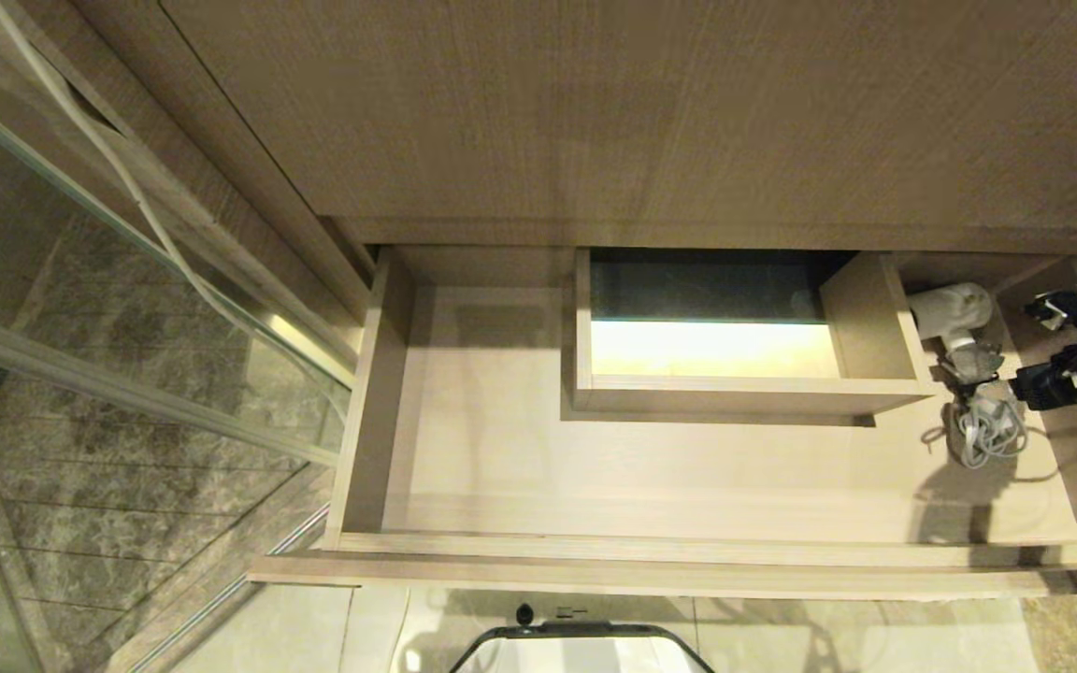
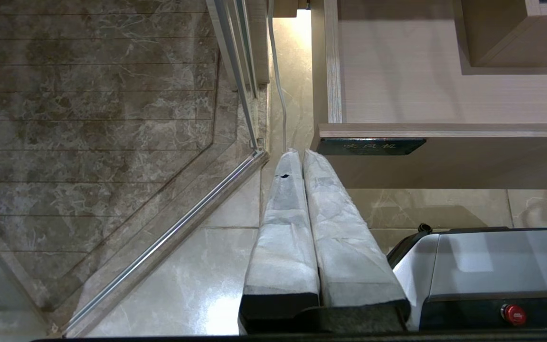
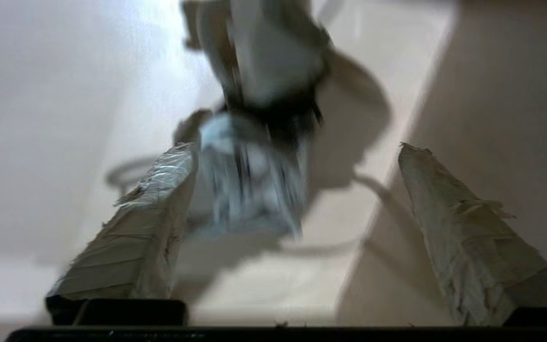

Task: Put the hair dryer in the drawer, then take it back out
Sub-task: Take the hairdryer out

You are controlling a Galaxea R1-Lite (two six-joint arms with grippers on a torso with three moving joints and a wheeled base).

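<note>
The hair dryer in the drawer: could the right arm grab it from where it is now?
Probably yes. The right gripper hangs open just beside the hair dryer in the drawer, with nothing between them.

A bathroom, likely in a hotel or a home. A wide, shallow wooden drawer (image 1: 464, 449) stands pulled out from a wood-grain vanity front (image 1: 651, 112), with a boxed cut-out (image 1: 744, 393) inside it. A white hair dryer (image 1: 950, 313) with its bundled cord (image 1: 987, 432) lies in the drawer's right end. To the left, a glass shower screen (image 1: 80, 308) on a metal track (image 2: 169, 237) borders grey-brown marble tile (image 2: 88, 118). The floor (image 2: 197, 285) before the vanity is pale polished stone tile. A small dark label plate (image 2: 371, 146) sits on the drawer front.
</note>
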